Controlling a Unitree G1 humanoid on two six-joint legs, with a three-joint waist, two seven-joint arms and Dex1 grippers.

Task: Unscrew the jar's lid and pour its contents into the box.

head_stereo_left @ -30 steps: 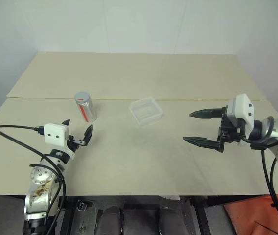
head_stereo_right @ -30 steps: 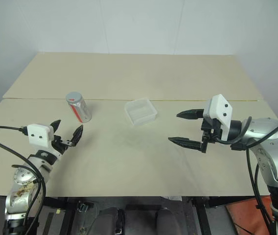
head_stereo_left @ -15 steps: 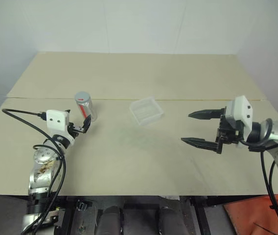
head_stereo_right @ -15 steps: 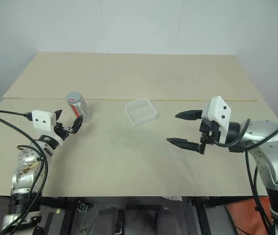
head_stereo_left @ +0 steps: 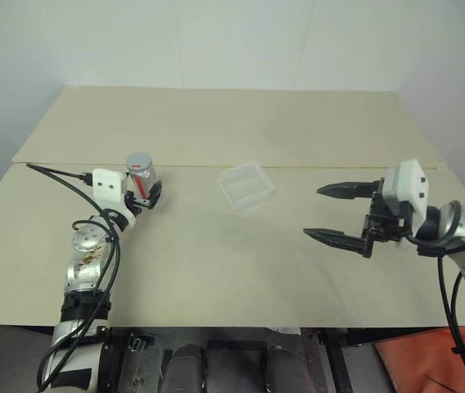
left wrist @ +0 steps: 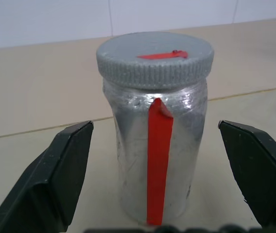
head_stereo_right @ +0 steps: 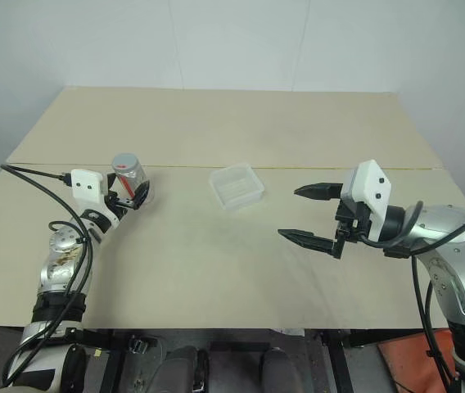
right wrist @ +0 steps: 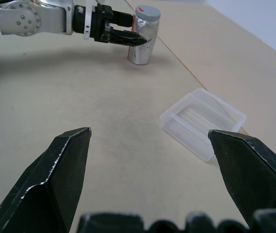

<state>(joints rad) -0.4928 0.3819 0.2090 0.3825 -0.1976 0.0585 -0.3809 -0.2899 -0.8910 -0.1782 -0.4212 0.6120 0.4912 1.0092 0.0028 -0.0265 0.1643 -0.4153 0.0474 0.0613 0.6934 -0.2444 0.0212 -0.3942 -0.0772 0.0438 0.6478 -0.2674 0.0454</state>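
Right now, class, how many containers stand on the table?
2: the small silvery jar with a red stripe and grey lid stands between the left claw's open fingers; the shallow clear plastic box lies mid-table. None looks hidden.

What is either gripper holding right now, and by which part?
Nothing is held. The left gripper is open, its fingers on either side of the jar with gaps showing. The right gripper hangs open over the table.
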